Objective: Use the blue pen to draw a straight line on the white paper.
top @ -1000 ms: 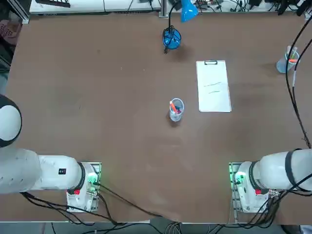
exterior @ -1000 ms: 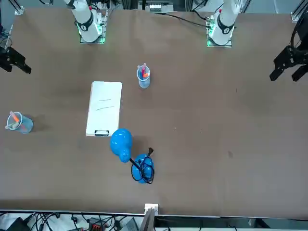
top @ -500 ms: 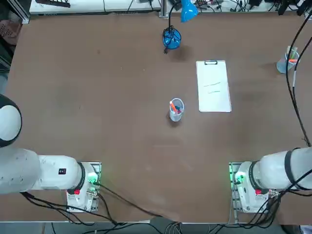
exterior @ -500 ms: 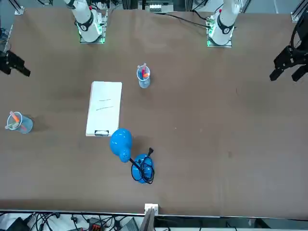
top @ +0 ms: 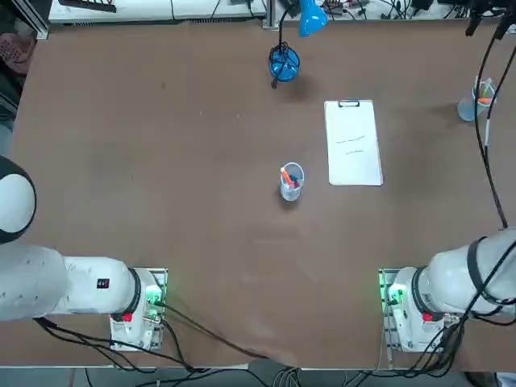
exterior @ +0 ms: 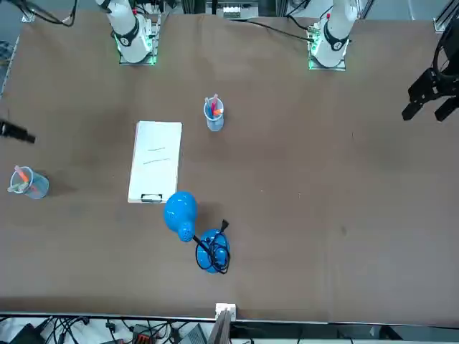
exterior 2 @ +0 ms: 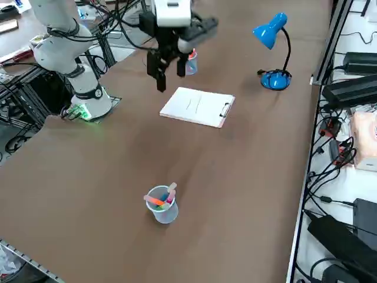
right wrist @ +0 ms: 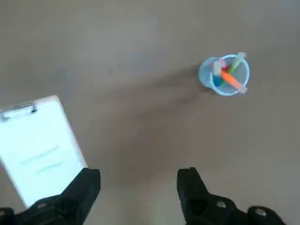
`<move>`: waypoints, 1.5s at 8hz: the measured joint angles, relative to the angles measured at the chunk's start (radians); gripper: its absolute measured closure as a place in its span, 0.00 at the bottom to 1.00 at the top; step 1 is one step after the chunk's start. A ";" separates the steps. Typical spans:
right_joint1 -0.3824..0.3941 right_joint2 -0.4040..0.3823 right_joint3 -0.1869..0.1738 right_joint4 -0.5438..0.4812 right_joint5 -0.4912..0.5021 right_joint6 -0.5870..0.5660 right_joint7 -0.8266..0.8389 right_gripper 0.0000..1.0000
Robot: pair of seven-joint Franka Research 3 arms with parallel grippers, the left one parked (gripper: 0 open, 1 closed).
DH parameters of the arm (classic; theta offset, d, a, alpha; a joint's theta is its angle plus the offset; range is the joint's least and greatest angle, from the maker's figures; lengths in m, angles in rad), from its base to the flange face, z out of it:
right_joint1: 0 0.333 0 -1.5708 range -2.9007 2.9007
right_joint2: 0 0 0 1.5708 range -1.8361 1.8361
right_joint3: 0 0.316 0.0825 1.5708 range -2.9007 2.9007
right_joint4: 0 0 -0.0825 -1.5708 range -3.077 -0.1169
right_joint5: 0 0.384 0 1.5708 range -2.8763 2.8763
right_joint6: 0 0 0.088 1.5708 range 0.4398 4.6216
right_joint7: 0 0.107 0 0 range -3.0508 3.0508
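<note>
Right gripper (exterior 2: pixel 161 69) points down above bare table, fingers spread, empty.
White paper (exterior 2: pixel 197 107) lies beside it; only the wrist view shows a blue pen (right wrist: pixel 217 79) in the cup (right wrist: pixel 224 75).

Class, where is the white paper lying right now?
In the top view the white paper lies right of centre, beside the middle pen cup; the open right gripper hangs in the air near it.
</note>
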 joint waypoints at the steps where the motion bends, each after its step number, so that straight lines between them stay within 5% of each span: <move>1: 0.000 0.086 -0.025 0.066 -0.002 0.015 0.033 0.00; 5: -0.007 0.354 -0.168 0.191 -0.004 0.166 0.126 0.00; 12: -0.049 0.506 -0.186 0.202 -0.004 0.253 0.134 0.03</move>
